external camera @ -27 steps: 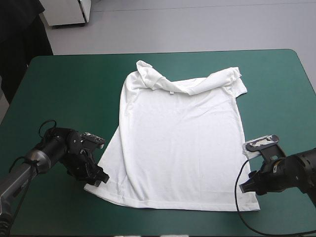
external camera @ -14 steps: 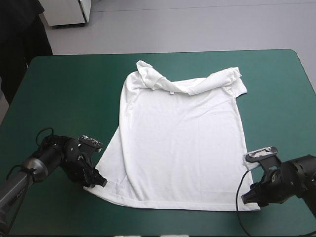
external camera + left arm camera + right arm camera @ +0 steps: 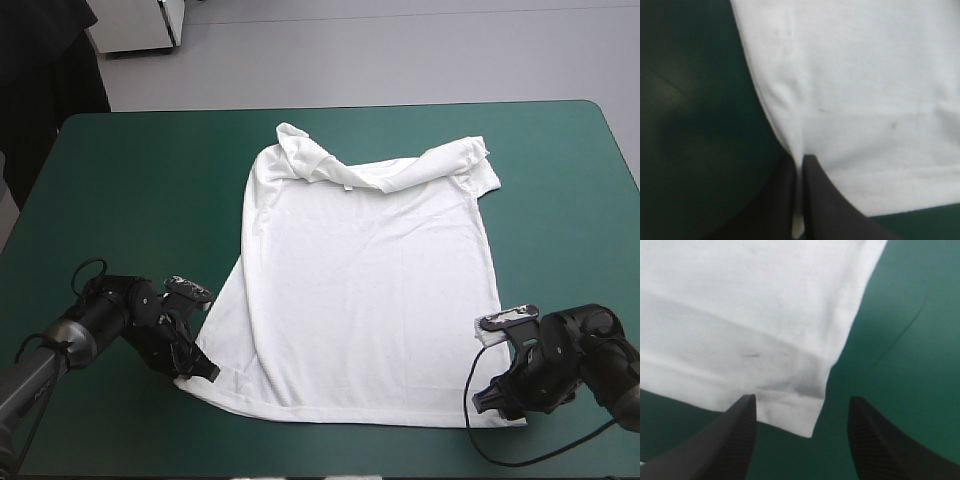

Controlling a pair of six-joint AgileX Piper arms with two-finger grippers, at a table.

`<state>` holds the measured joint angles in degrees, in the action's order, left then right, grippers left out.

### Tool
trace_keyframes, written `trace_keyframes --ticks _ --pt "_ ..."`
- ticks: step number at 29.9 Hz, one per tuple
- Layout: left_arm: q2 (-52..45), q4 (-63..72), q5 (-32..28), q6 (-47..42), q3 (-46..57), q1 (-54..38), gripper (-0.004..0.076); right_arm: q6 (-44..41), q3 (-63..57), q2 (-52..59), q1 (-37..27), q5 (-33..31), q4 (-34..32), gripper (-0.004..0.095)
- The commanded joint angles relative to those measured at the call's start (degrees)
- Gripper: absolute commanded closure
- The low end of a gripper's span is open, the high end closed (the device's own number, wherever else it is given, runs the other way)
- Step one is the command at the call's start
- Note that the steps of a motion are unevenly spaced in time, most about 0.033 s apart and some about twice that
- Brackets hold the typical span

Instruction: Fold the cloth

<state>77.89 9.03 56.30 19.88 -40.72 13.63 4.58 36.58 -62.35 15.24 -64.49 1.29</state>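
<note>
T-shirt lies flat mid-frame on the counter; left jaws, lower left, pinch its hem corner; right jaws have slid in to the lower-right corner, spread wide astride it; closing there seems next.

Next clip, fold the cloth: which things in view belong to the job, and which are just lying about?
Belongs to the job:
T-shirt, spread flat
left hand, shut on its near left hem corner
right hand, open at the near right hem corner

Just lying about:
nothing loose in view; only the teal-green cover underneath
</note>
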Motion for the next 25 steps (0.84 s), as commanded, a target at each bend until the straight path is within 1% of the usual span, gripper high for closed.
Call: trace_keyframes --ticks 1,11,13,15,18,20,21,25 --pt "0.53 5.25 0.62 0.24 1.43 0.50 0.0746 0.87 1.01 -2.40 0.03 1.50 0.46 0.0379" --pt "0.53 5.25 0.62 0.37 1.43 0.50 0.0746 0.87 -0.99 -7.54 0.03 4.33 0.69 0.0381" --pt "0.53 5.25 0.62 0.37 1.43 0.50 0.0746 0.87 -2.30 -8.14 0.03 5.15 1.43 0.0400" --pt "0.53 5.25 0.62 0.37 1.43 0.50 0.0746 0.87 -3.74 -8.51 0.03 5.95 2.44 0.0469" --pt "0.53 5.25 0.73 0.37 1.21 0.50 0.0746 3.57 -4.87 -8.61 0.03 6.50 5.02 0.0688" --pt "0.53 5.25 1.25 0.37 0.79 0.50 0.0746 5.97 -5.00 -8.61 0.03 6.63 7.08 0.0874" --pt "0.53 5.25 1.51 0.37 0.31 0.50 0.0746 6.40 -5.00 -8.61 0.03 6.93 7.76 0.0922" --pt "0.07 6.20 2.29 0.37 -2.72 0.50 0.0746 7.06 -5.00 -8.61 0.03 8.19 10.15 0.0922"
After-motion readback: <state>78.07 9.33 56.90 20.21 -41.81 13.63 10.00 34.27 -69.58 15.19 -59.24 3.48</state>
